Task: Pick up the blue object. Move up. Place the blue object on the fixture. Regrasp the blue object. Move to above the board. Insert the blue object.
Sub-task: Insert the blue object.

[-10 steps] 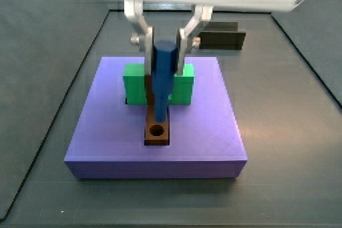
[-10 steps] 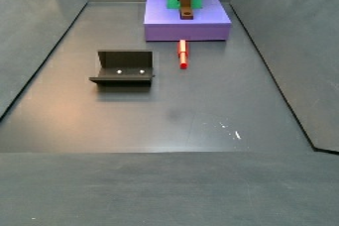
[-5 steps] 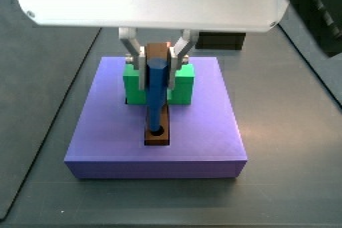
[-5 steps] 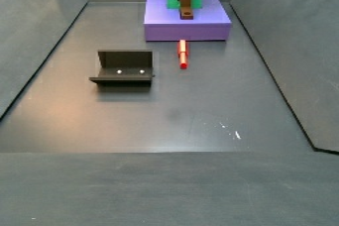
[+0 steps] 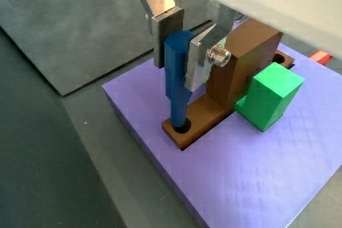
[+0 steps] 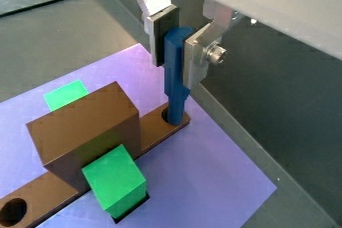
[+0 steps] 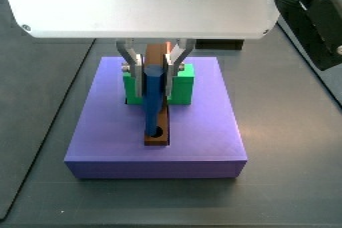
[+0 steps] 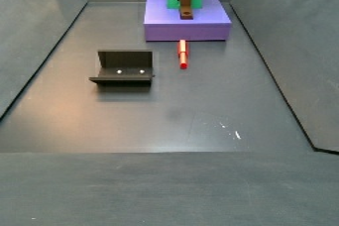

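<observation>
Standing upright in both wrist views, the blue object point(image 5: 178, 77) is a slender bright-blue stick with flat faces, its lower end at the edge of the round hole at the end of the brown bar point(image 5: 230, 77); its upper part sits between the flat silver fingers point(image 5: 163, 10) of the gripper point(image 5: 182, 34), one plate on each side, pressed against it, so the gripper is clenched on the stick; in a wrist view point(image 6: 177, 72) the stick reaches from between the plates down to the hole's edge, and the gripper point(image 6: 183, 30) is right above that end of the bar. Beside the bar stands the green block point(image 5: 269, 95), both on the lavender-blue board point(image 5: 254, 172). In a side view the gripper point(image 7: 150, 70) hangs over the middle of the board point(image 7: 201, 132), with the blue object point(image 7: 152, 97) running down along the brown bar point(image 7: 159, 137) to its near end; the green block point(image 7: 183, 82) shows behind the fingers. Farther off, in a side view, the fixture point(image 8: 123, 68) stands on the dark floor point(image 8: 172, 121), well apart from the board point(image 8: 187, 23); a small red piece point(image 8: 183, 54) lies on the floor just beside the board's near edge.
</observation>
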Tool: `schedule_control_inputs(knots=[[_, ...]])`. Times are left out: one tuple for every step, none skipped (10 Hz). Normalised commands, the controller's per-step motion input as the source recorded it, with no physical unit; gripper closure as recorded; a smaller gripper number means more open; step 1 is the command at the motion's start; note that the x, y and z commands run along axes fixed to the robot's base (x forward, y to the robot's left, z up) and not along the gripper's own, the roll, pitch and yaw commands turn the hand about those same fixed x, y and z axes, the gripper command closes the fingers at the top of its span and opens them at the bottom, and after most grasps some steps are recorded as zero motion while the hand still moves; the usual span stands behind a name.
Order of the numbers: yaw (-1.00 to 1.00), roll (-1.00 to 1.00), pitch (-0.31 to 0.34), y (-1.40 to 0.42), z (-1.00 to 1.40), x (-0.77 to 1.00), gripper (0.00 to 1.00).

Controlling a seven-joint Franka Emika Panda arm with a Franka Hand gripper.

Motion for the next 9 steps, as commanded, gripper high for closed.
schedule_control_inputs(knots=[[0.23, 0.01, 0.0, 0.0, -0.01, 0.28, 1.0], [0.23, 0.02, 0.0, 0.0, -0.03, 0.25, 1.0], [0.2, 0.04, 0.0, 0.0, -0.03, 0.16, 1.0], [0.14, 0.03, 0.0, 0.03, -0.04, 0.0, 1.0], [0.14, 0.04, 0.0, 0.02, -0.07, 0.0, 1.0], [0.16, 0.04, 0.0, 0.01, -0.11, 0.0, 1.0], [0.14, 0.06, -0.01, 0.02, -0.14, 0.0, 1.0], [0.15, 0.05, -0.043, 0.0, -0.2, 0.0, 1.0], [0.15, 0.06, -0.106, 0.0, -0.32, -0.07, 1.0]])
